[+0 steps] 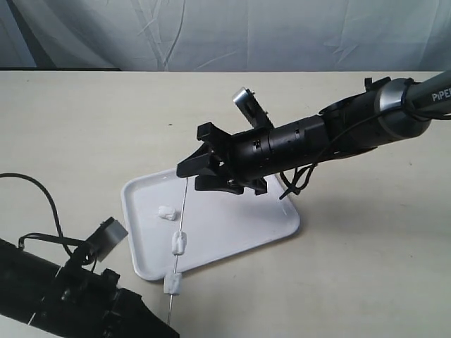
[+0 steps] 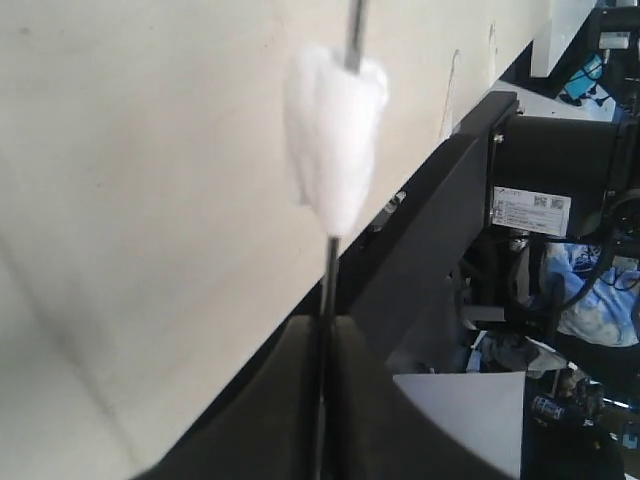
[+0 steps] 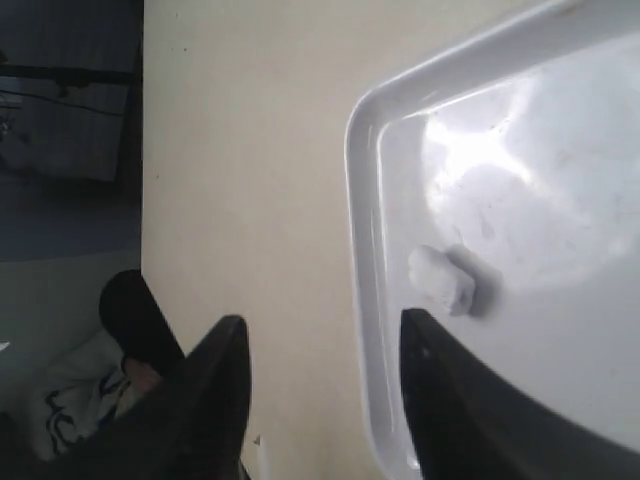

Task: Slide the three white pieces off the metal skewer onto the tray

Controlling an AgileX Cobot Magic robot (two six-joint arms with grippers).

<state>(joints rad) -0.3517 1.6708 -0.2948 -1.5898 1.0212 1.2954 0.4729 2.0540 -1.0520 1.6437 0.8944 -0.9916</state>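
The thin metal skewer [image 1: 184, 204] slants up over the tray's front edge. My left gripper [image 2: 323, 335] is shut on its lower end, low at the front left in the exterior view. Two white pieces are threaded on it: one [image 1: 180, 241] over the tray, and one by its front rim, nearer the left gripper, which looms large in the left wrist view [image 2: 335, 135]. A third white piece [image 1: 167, 212] [image 3: 442, 278] lies loose on the glossy white tray [image 1: 232, 225]. My right gripper [image 1: 204, 160] [image 3: 320, 335] hangs open above the tray's far left corner, near the skewer's top, holding nothing.
The tray's rounded rim [image 3: 365, 250] sits on a pale beige tabletop [image 1: 84, 141]. The right arm [image 1: 317, 137] reaches in from the upper right and the left arm [image 1: 63, 299] from the bottom left. A grey cloth [image 1: 211, 32] hangs behind the table.
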